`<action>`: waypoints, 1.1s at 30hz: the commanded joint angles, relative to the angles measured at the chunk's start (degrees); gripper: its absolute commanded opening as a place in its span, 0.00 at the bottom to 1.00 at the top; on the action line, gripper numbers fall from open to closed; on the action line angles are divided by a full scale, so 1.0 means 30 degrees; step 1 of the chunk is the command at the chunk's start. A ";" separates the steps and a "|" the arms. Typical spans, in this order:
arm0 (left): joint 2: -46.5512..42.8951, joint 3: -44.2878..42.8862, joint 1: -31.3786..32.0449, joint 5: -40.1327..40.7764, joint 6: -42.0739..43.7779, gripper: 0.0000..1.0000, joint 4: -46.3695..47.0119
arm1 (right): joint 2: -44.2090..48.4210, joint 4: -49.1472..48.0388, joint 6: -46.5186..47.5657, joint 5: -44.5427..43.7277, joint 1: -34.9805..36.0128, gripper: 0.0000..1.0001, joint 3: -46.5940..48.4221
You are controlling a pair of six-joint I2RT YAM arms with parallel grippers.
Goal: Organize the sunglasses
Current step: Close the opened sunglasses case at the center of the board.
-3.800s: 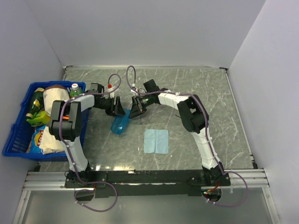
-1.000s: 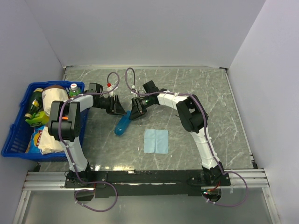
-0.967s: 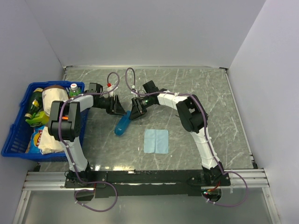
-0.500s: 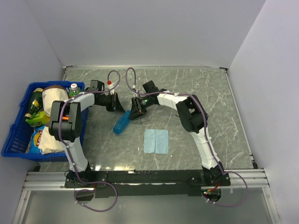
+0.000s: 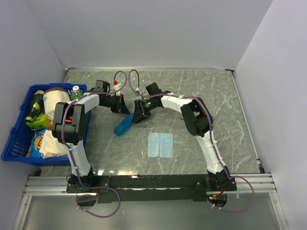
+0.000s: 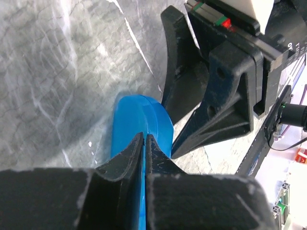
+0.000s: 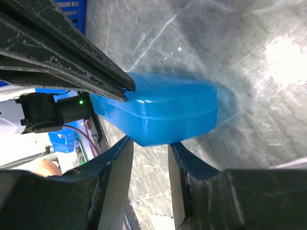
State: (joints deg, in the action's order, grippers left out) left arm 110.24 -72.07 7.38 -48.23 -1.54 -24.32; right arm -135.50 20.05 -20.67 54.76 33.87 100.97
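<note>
Blue case (image 5: 123, 126) lay left of centre on the grey table (image 5: 201, 96). Its upper end met the left gripper (image 6: 144, 139), which was closed. Beside it, the right gripper (image 7: 149, 142) stood partly open.

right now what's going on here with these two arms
Both arms meet at a closed blue clamshell case on the table. The left gripper is shut, its tips at the case's edge; the right gripper grips the case's end between its partly open fingers. No sunglasses are in view. A light-blue cloth lies nearby, untouched.
</note>
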 commanded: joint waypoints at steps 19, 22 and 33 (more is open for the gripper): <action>0.0082 -0.0702 -0.0291 -0.1152 0.1098 0.15 -0.3816 | 0.0958 -0.2582 0.0268 -0.1350 -0.0244 0.64 0.0124; 0.0051 -0.0936 -0.0350 -0.0888 0.1478 0.15 -0.4547 | 0.1017 -0.2758 0.0063 -0.1263 -0.0186 0.58 0.0036; -0.0387 -0.0440 -0.0555 -0.0155 0.3207 0.13 -0.6952 | 0.0930 -0.3169 -0.0611 -0.0472 0.0459 0.43 -0.0111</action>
State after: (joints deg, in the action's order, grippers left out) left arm 110.80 -74.83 4.71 -48.36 4.40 -36.14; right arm -135.35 16.53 -21.28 55.64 34.30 100.18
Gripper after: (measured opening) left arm 0.135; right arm 0.445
